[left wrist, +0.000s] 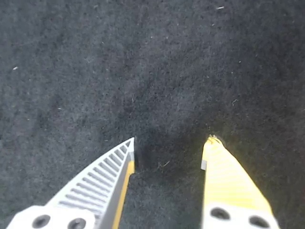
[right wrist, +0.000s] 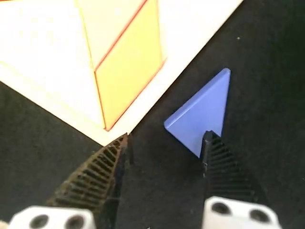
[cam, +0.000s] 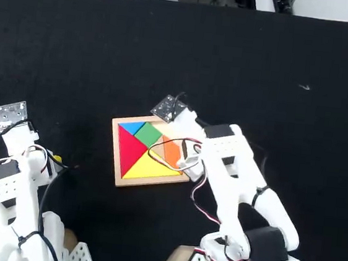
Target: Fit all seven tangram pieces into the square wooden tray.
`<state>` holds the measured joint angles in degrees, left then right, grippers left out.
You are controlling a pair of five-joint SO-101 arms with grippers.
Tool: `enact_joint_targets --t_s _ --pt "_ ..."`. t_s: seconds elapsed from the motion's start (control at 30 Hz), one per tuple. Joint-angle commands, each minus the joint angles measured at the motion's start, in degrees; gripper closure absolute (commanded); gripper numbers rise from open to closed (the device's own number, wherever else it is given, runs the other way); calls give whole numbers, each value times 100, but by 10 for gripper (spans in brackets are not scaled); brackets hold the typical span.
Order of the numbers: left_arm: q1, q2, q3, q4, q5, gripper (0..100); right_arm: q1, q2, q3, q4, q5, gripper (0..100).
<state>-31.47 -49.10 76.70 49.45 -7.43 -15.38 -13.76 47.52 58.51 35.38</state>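
Black desk carries the tray; right end effector gapes at a blue triangle, left end effector gapes empty.

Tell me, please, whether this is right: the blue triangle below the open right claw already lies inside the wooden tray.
Not quite: the blue triangle lies on the black cloth just outside the wooden tray, beside its corner, as the right wrist view shows. The right claw is indeed open above it.
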Motion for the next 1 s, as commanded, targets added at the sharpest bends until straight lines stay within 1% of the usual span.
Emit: enact_joint_targets --t_s 0.0,0.17,0.23,0.37,0.53,0.8,0.97 --pt "-22 -105 -31 -53 -26 769 -35 -13 -127 -176 62 762" --pt "-22 -105 -31 -53 -26 769 -35 13 75 -475 132 762" --pt "-22 -105 -31 -53 -26 769 53 145 92 -510 290 762" --pt "-22 -105 -31 -53 -26 769 308 523 40 -765 352 762" --pt "-22 -105 -31 -53 -26 769 422 831 -154 -782 352 762" --pt "-22 -105 -31 -53 -26 769 431 884 -198 -800 360 763" --pt "-22 -105 -31 -53 -26 769 431 875 -198 -809 589 801"
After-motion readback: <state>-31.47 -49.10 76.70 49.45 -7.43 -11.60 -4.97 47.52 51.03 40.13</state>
